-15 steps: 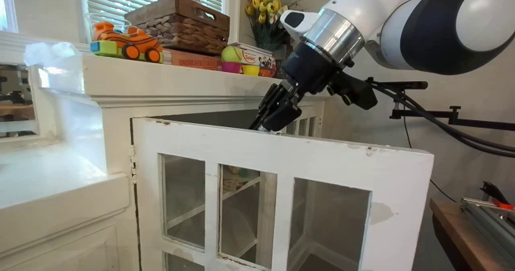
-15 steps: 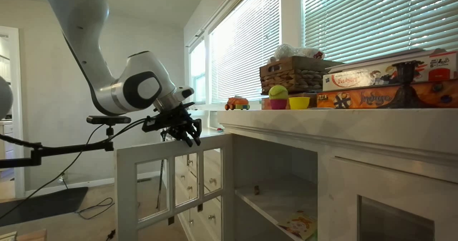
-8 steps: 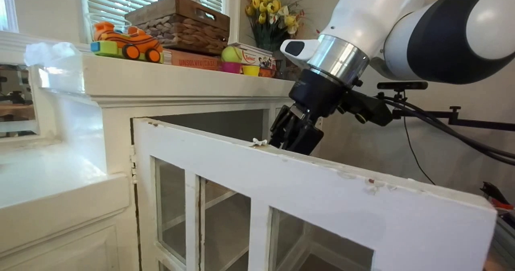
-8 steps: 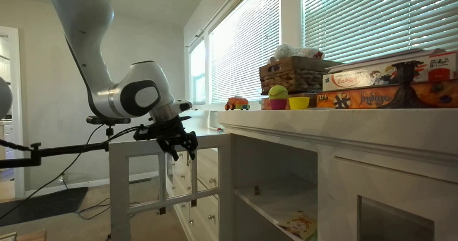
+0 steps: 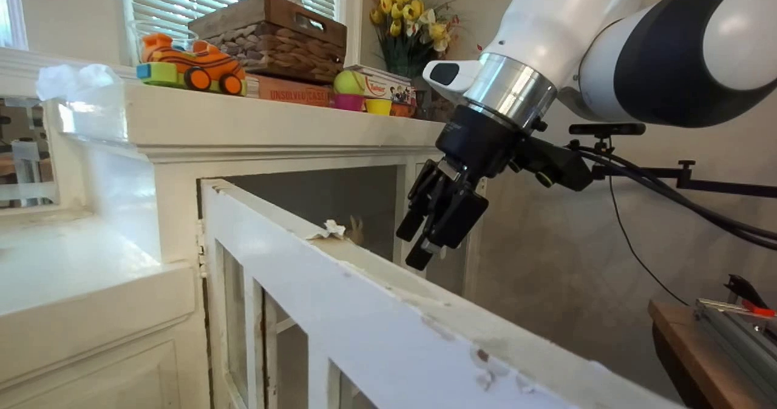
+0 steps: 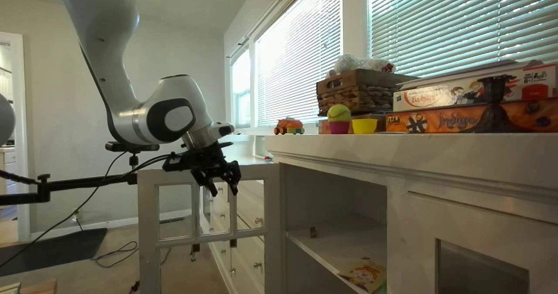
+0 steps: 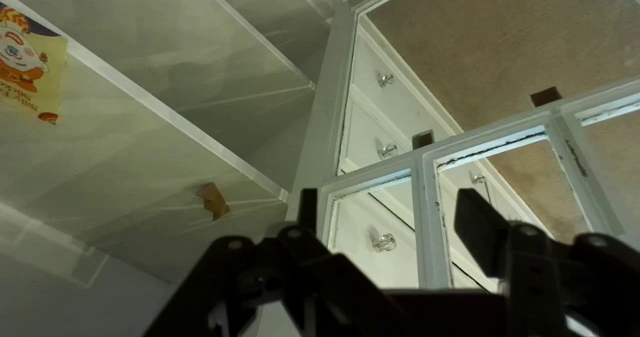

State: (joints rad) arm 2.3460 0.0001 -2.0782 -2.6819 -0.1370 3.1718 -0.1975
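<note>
Pincer [image 7: 389,204]: spread wide and gripping nothing, its fingers [image 7: 472,224] well apart in the lower half of the wrist view.
Cabinet door [image 5: 376,330]: swung out; in an exterior view it slants from left of centre to the bottom right corner.
Pincer against door: it hangs on the door's inner side, near the top rail [image 6: 255,172]; a slight gap seems to show, but contact cannot be ruled out.
Work in hand: handling the door, by the look of it, so where contact falls likely matters more than a firm pinch.
Contact: best laid on the solid rail rather than the thin window bars [image 6: 196,211]; fingertips that dip into the openings could catch.
Hinge [image 5: 201,248]: at the left end of the door in an exterior view, so pressure nearer the free edge should need less force.
Pace: slow and following the door's arc, since an ungripped door may drift by itself.
Flaking paint [image 5: 331,230]: on the door's top edge; scraping there would probably lift more.
Shelf [image 6: 331,244]: lower right of the frame, bearing a printed sheet [image 6: 368,273] and a small brown piece [image 6: 312,232].
Counter [image 5: 273,114]: upper left, carrying an orange toy car [image 5: 194,66] and a woven basket [image 5: 273,36].
</note>
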